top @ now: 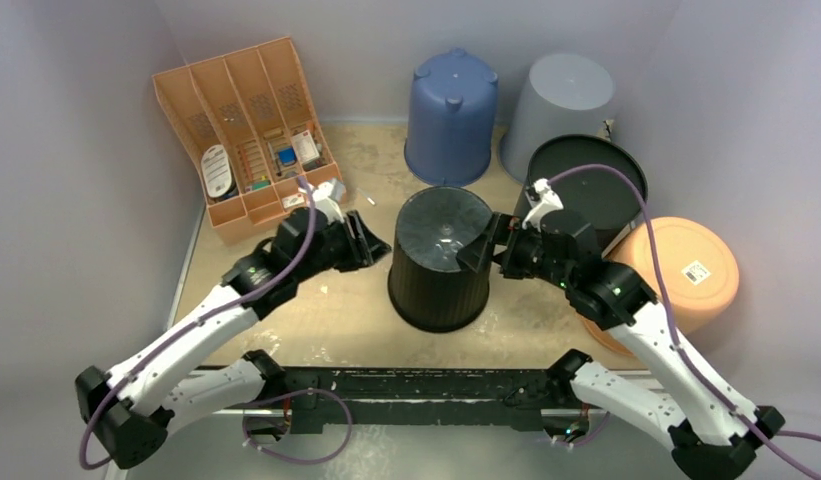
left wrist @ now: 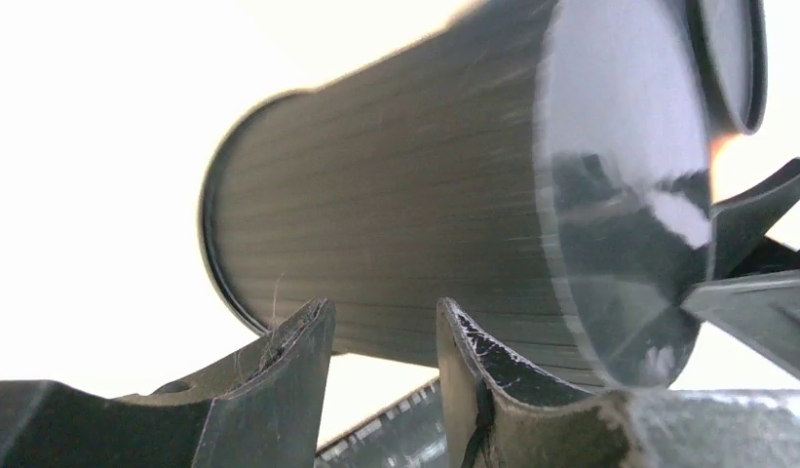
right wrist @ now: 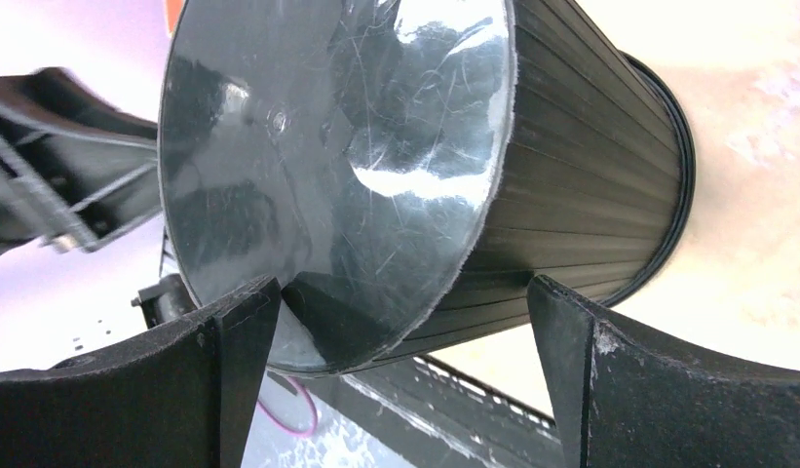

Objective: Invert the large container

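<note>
"Sizing up the large container (top: 441, 262), are you? Where is it sitting?"

"It is standing mid-table (top: 346, 310), between the two grippers, resting on its wide rim with the glossy flat base facing up. Going by that, I am reading it as already inverted."

"What are the grippers doing?"

"The left gripper (top: 371, 240) is hovering just beside its left wall, jaws apart with nothing between them. The right gripper (top: 483, 245) is reaching at the upper right edge, jaws spread wide. From its wrist camera the base edge is showing between the fingers (right wrist: 230, 390), but they are not clamping it. Whether they are touching it, I cannot tell."

"How are you expecting it to handle?"

"I am guessing thin moulded plastic: light, fairly stiff, probably flexing a little at the open rim. The ribbed wall is offering some grip, while the shiny base is looking slippery."

"Where would you be taking hold?"

"I am thinking one finger over the rim, pinching the wall, or both grippers pressing on opposite sides. It is looking too broad for one gripper to span, and being light it is liable to skid or tip when nudged."
</note>
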Robot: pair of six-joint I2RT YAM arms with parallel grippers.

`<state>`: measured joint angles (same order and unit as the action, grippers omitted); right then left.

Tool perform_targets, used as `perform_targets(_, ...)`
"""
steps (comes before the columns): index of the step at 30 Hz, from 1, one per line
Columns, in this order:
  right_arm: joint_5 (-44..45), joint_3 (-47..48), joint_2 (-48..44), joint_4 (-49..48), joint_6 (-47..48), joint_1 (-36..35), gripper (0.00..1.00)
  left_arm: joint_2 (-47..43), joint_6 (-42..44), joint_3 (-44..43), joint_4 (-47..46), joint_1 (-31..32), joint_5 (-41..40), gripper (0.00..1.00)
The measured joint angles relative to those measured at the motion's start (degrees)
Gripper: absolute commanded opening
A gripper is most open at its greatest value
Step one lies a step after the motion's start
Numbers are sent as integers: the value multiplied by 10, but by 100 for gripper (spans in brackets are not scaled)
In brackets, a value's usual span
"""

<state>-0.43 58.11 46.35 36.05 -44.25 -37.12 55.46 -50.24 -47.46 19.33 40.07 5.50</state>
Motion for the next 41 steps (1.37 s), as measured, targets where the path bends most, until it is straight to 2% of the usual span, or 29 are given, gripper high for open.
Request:
perform_targets(2,-9,-10,16,-43,0,0,98,-21,16,-46,54,1,-72,42)
perform_targets(5,-23,-29,65,-135,-3,0,97,-51,10,-125,161,2,-258,42)
perform_targets(9,-36,-7,157,-237,2,0,97,-75,-3,-183,258,-2,-449,58)
perform_targets(13,-33,49,245,-285,25,0,100,-54,-4,-255,341,-2,-559,66)
perform_targets(18,52,189,304,-244,98,-1,100,50,24,-380,397,-2,-601,66)
perform_targets(20,105,261,320,-224,130,1,100,79,36,-397,391,-2,-602,64)
perform_targets(25,209,432,366,-190,220,18,100,80,90,-413,345,-2,-547,64)
perform_targets(29,236,527,400,-161,271,60,100,101,105,-512,330,-2,-552,64)
perform_targets(32,237,552,409,-145,280,99,100,95,114,-522,299,-2,-567,64)
perform_targets(35,241,550,400,-141,284,120,100,71,127,-488,266,-2,-578,65)
perform_targets(41,233,505,337,-167,284,117,100,44,147,-464,218,-2,-583,65)
